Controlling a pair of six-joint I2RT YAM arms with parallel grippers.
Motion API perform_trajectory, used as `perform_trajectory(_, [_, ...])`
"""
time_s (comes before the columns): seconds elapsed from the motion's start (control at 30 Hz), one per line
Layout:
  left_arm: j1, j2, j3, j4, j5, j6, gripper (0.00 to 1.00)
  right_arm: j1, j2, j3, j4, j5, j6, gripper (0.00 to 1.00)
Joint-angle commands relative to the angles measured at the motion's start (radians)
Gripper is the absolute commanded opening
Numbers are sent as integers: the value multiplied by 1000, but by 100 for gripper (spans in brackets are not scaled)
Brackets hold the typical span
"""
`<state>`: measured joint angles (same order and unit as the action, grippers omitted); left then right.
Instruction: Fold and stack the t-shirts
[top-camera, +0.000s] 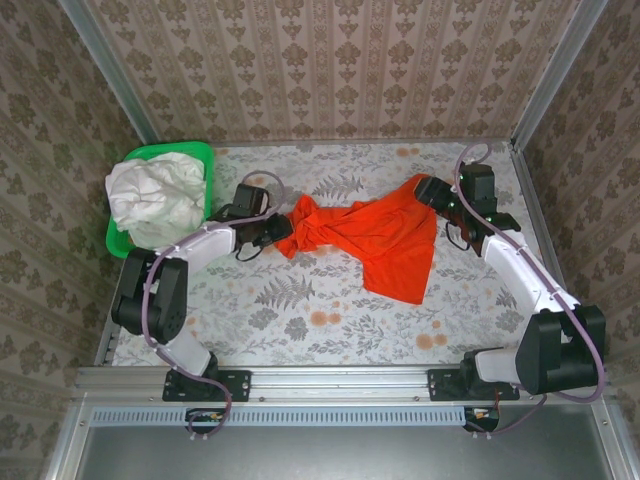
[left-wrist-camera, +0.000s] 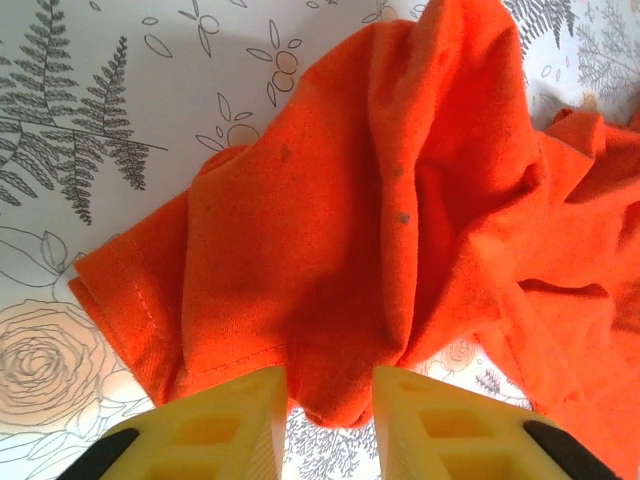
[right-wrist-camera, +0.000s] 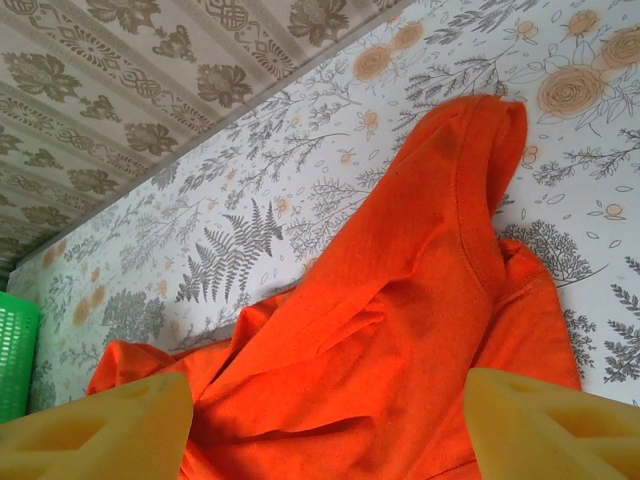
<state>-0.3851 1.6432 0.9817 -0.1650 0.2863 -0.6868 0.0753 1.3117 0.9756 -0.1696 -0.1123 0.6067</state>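
Observation:
The orange-red t-shirt (top-camera: 375, 235) lies crumpled and partly spread across the middle of the table, with one bunched end pointing left. My left gripper (top-camera: 283, 232) is at that bunched end. In the left wrist view its yellow fingers (left-wrist-camera: 240, 410) stand a little apart, and the t-shirt (left-wrist-camera: 350, 200) lies beyond their tips, with nothing between them. My right gripper (top-camera: 425, 190) is at the shirt's far right corner. It is wide open (right-wrist-camera: 325, 390) well above the orange cloth (right-wrist-camera: 400, 300) and grips nothing. The white t-shirt (top-camera: 155, 195) is heaped in the green basket.
The green plastic basket (top-camera: 190, 152) stands at the back left corner, and its edge (right-wrist-camera: 15, 350) also appears in the right wrist view. Patterned walls close off the back and both sides. Bare floral tablecloth (top-camera: 330, 320) lies in front of the orange shirt.

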Motion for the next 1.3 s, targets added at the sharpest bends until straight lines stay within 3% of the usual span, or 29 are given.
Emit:
perform_trajectory(0.0, [2, 34, -8, 59, 11, -76, 28, 7, -21, 0, -16, -11, 9, 73])
perform_trajectory(0.33, [-5, 73, -20, 96, 30, -133, 31, 8, -35, 0, -32, 0, -10, 74])
perform_trajectory(0.87, [-37, -23, -58, 74, 1, -178, 36, 9, -32, -28, -7, -12, 4, 74])
perform_trajectory(1.27, [-43, 36, -54, 108, 23, -196, 33, 9, -37, -32, -10, -10, -2, 74])
